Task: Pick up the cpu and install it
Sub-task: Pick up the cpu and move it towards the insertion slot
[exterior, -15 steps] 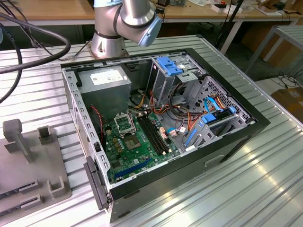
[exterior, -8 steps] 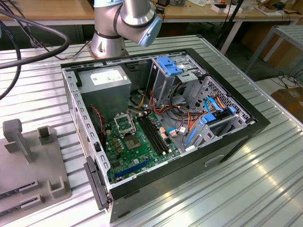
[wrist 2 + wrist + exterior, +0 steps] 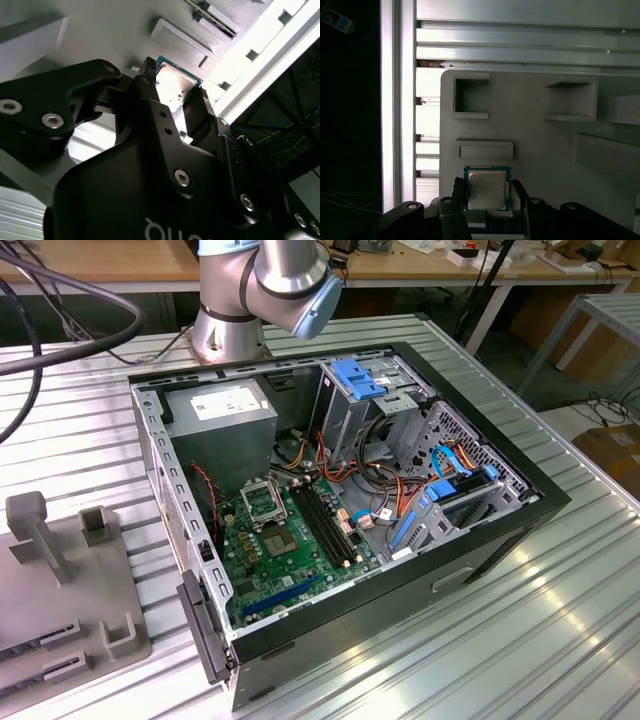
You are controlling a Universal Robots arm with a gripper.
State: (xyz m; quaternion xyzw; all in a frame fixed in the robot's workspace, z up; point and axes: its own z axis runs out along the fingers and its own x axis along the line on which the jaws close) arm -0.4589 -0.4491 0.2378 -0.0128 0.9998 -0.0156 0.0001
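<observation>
The cpu [image 3: 487,189] is a small square chip with a silver-grey metal top and a green rim. It sits between the two black fingers [image 3: 459,199] of my gripper [image 3: 489,196], which is shut on its opposite edges. In the second wrist view the cpu [image 3: 175,86] shines between the fingertips [image 3: 148,75] of the gripper [image 3: 174,85], held above the grey fixture plate [image 3: 540,150]. In the exterior view the open computer case [image 3: 350,490] shows the green motherboard with its square metal socket frame [image 3: 262,502].
The grey fixture plate [image 3: 60,590] with raised blocks and pockets lies at the exterior view's left, beside the case, on a ribbed metal table [image 3: 520,640]. Inside the case are a grey power-supply box [image 3: 220,415], black memory slots [image 3: 325,525], blue drive brackets and cable bundles. The arm's base [image 3: 230,310] stands behind the case.
</observation>
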